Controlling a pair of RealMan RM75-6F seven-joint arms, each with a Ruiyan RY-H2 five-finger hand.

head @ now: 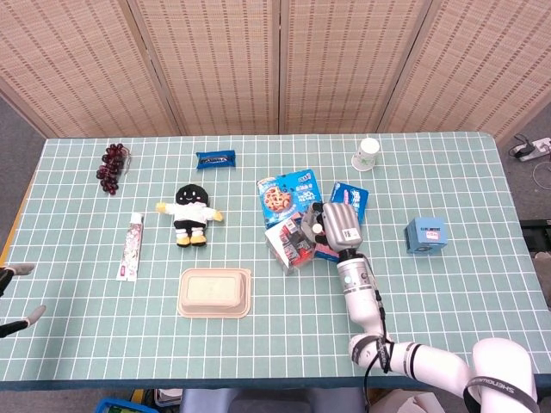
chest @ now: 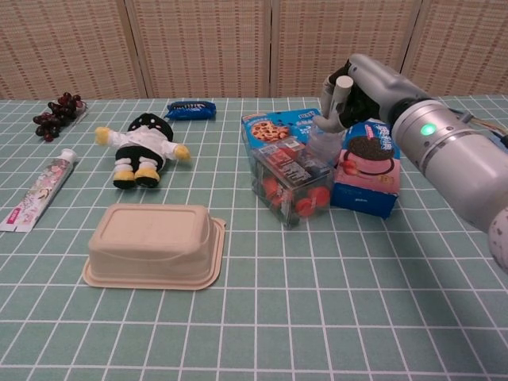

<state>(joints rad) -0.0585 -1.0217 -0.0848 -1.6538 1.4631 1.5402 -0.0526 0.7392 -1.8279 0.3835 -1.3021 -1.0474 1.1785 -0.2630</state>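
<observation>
right hand [chest: 347, 94] raised, fingers curled, left hand [head: 15, 297] higher

- The right hand [chest: 349, 91] sits in a crowded cluster: clear box of red items [chest: 290, 181] below its fingers, blue cookie bag [head: 288, 191] behind it, blue cream-biscuit box [chest: 367, 168] under the wrist.
- Bare grid cloth lies between that cluster and the beige lidded tray [chest: 152, 244] (a wide lane toward the near edge).
- The small blue box [head: 428, 234] and paper cup [head: 366, 154] stand well apart, open table around them.
- The plush doll [head: 190, 213] and tube [head: 131, 246] block the left-centre.
</observation>
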